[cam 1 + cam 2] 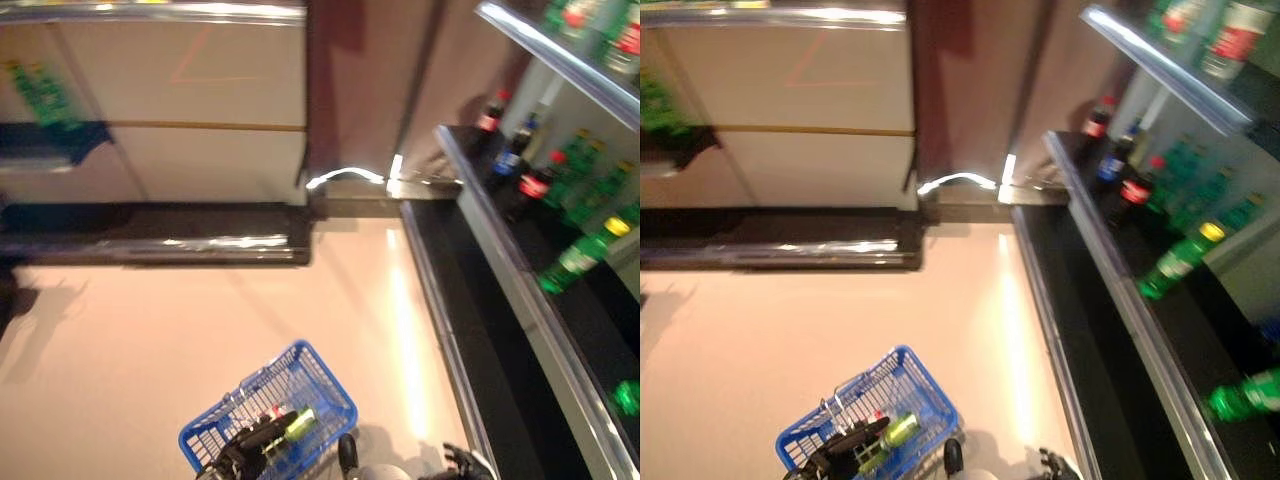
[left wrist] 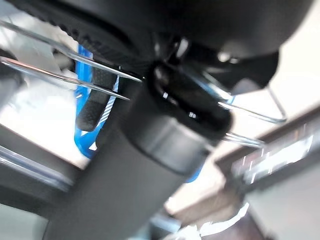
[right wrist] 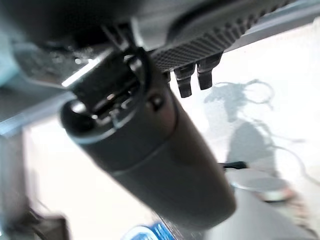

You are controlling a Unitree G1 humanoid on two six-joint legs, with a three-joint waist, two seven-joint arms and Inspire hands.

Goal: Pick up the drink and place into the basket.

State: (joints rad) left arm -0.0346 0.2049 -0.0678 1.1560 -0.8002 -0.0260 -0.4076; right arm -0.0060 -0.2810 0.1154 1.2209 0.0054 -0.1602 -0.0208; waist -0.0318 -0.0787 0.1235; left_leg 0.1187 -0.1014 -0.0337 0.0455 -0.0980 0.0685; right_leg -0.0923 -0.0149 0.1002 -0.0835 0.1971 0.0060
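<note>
The drink (image 1: 297,425) lies on its side inside the blue basket (image 1: 322,375), its long axis running on a slant from the basket's near left toward its far right side. It is a small bottle with a yellow-green body that catches the light; a spot of red and white shows just beside its upper end, too small to tell whether that is a cap or a label. The basket is made of blue mesh with thin wire handles and hangs from the left hand above the pale floor (image 1: 150,340) at the near edge of the head views, tilted so that one corner points away from the robot.

The left hand (image 1: 245,450) is above the basket, holding its wire handles, its dark bulk lying over the near end of the drink. In the left wrist view the wire handles (image 2: 60,67) cross just past the hand and one dark finger hangs beside the blue mesh.

The right hand (image 1: 465,462) shows only at the near edge of the floor, beside the base of the shelf (image 1: 520,290); its fingers (image 3: 192,75) look short and bent in its wrist view, holding nothing that can be seen.

Green and dark bottles (image 1: 585,250) stand and lie on the shelf along the right.
</note>
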